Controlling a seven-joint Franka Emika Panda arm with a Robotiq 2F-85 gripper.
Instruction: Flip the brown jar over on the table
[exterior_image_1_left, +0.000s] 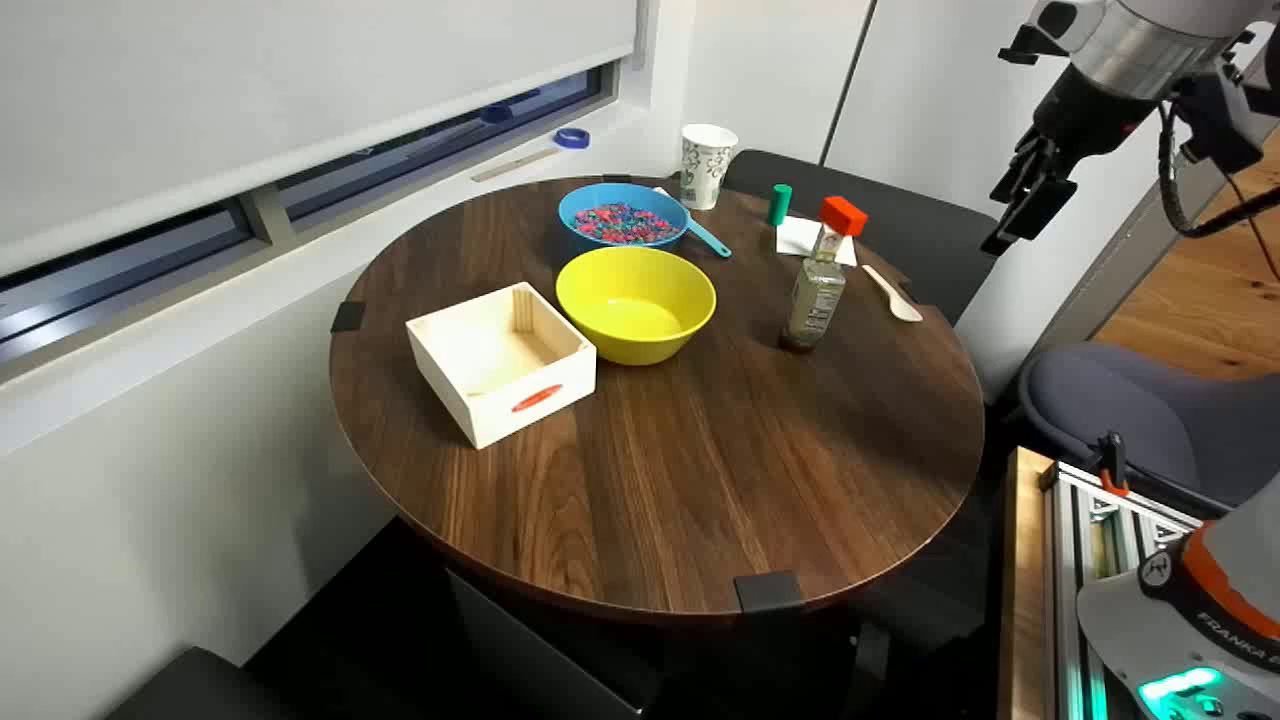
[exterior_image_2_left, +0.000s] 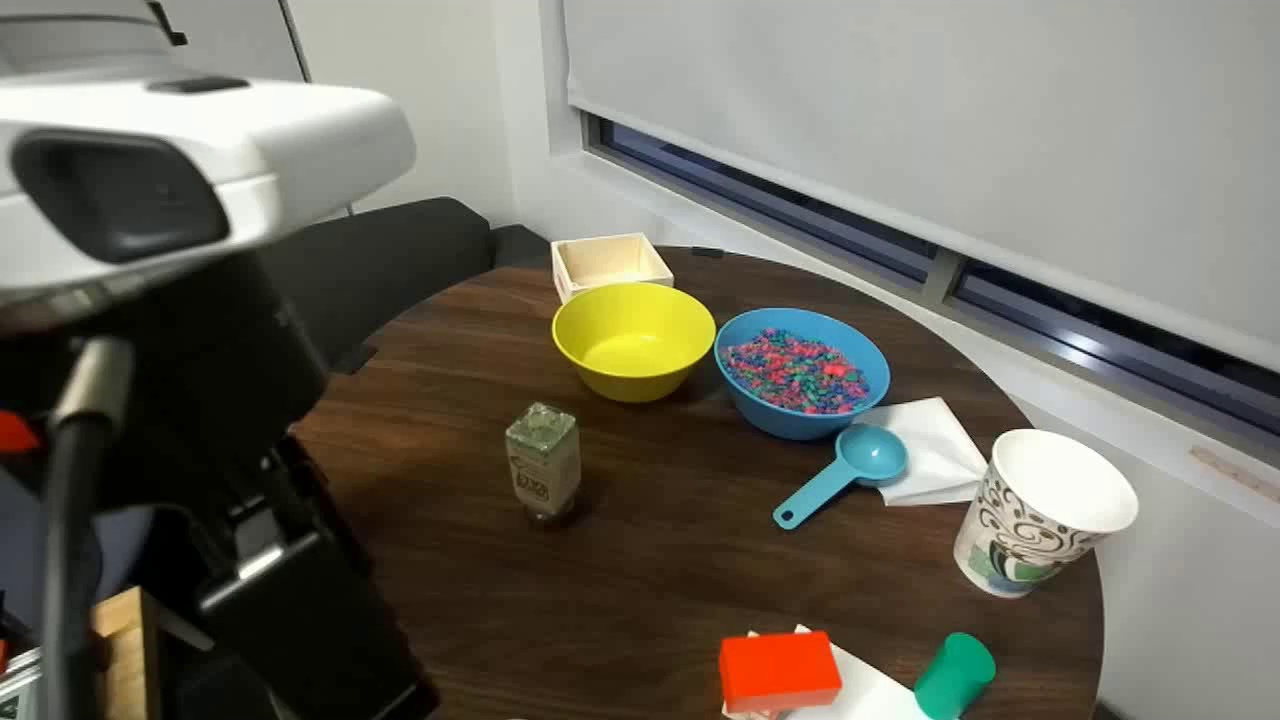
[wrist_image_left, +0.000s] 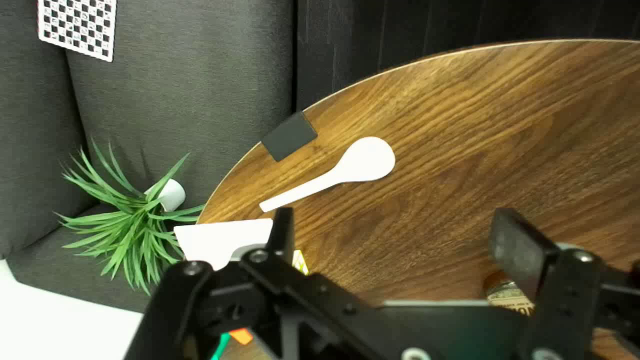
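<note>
The brown jar (exterior_image_1_left: 816, 295) stands on the dark wood table (exterior_image_1_left: 680, 480). It looks like a squarish glass jar with grey-green contents and a label. Its dark brown narrower end is down and its pale end is up. It also shows in an exterior view (exterior_image_2_left: 544, 462). In the wrist view only part of the jar (wrist_image_left: 511, 297) shows, the rest hidden behind a finger and the gripper body. My gripper (exterior_image_1_left: 1022, 205) is raised beyond the table edge, apart from the jar. In the wrist view the gripper (wrist_image_left: 392, 225) has its fingers wide apart with nothing between them.
A yellow bowl (exterior_image_1_left: 637, 305), wooden box (exterior_image_1_left: 500, 365) and blue bowl (exterior_image_1_left: 620, 215) stand near the jar. A red block (exterior_image_2_left: 780, 672) and green cylinder (exterior_image_2_left: 955, 675) are close by. A white cup (exterior_image_1_left: 707, 165), blue scoop (exterior_image_2_left: 845, 470) and pale spoon (wrist_image_left: 350, 167) are on the table.
</note>
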